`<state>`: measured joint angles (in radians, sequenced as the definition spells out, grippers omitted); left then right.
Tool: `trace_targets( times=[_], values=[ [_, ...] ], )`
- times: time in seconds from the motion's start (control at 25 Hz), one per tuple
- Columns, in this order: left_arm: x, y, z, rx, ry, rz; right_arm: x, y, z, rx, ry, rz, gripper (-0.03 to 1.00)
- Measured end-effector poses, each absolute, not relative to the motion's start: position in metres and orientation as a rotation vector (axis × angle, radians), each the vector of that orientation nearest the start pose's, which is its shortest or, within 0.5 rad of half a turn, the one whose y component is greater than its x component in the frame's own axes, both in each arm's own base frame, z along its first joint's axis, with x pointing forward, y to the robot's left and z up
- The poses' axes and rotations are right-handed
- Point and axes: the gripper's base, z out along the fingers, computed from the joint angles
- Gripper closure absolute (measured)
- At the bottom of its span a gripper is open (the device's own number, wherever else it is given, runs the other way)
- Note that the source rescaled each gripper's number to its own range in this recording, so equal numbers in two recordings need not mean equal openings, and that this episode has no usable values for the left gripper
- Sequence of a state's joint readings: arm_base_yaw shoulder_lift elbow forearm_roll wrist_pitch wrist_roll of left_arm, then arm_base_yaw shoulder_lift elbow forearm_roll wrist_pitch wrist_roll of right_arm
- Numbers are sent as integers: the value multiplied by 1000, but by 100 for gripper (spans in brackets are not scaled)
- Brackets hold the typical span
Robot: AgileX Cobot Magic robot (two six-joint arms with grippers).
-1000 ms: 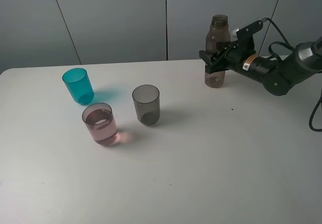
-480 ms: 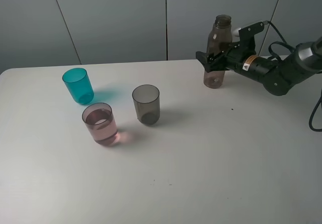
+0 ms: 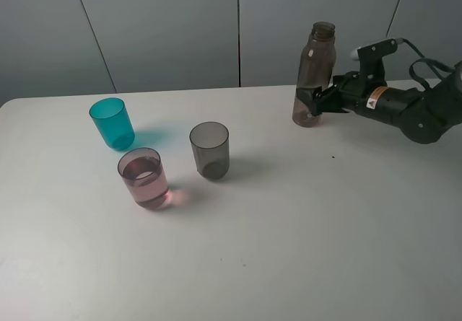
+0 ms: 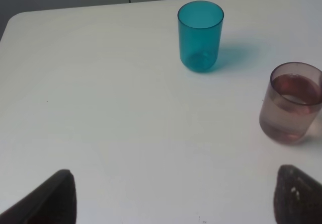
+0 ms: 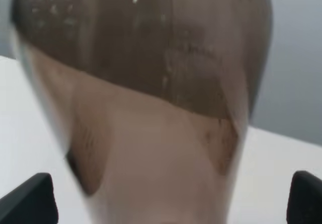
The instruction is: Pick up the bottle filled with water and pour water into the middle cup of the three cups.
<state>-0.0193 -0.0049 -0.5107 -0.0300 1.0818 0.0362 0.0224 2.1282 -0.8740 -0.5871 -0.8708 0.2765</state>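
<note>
The smoky brown bottle (image 3: pixel 312 76) stands on the table at the back right, with water in its lower part. My right gripper (image 3: pixel 318 104) is open at its right side, low down. In the right wrist view the bottle (image 5: pixel 151 98) fills the picture and the right gripper (image 5: pixel 168 204) has its fingertips (image 5: pixel 30 199) far apart, not pressing it. The pink middle cup (image 3: pixel 144 177) holds water and stands front left, between the teal cup (image 3: pixel 112 122) and the grey cup (image 3: pixel 210 149). My left gripper (image 4: pixel 173 204) is open above bare table, short of the pink cup (image 4: pixel 292 102) and teal cup (image 4: pixel 200 35).
The white table (image 3: pixel 289 227) ends at a grey panelled wall (image 3: pixel 166 25) close behind the bottle. The right arm (image 3: pixel 404 108) and its cable lie along the table's right side.
My right gripper opened, let go of the bottle and drew back a little to the right. The bottle stays standing where it was. The cups have not moved.
</note>
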Motion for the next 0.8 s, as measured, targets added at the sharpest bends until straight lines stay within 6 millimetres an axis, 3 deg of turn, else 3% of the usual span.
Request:
trace_targets(
  times=[0.16, 0.32, 0.52, 0.72, 0.8],
  values=[
    [-8, -2, 279, 59, 2049, -25, 348, 36, 111, -397, 1925, 319, 0],
    [-8, -2, 279, 55, 2049, -28, 323, 26, 147, -351, 1968, 235, 0],
    [-8, -2, 279, 55, 2049, -28, 295, 16, 225, -210, 1926, 146, 0],
    [-8, -2, 279, 55, 2049, -28, 238, 7, 302, -92, 1902, -25, 0],
    [-8, -2, 279, 55, 2049, -28, 207, 3, 331, -20, 1890, -64, 0]
  ],
)
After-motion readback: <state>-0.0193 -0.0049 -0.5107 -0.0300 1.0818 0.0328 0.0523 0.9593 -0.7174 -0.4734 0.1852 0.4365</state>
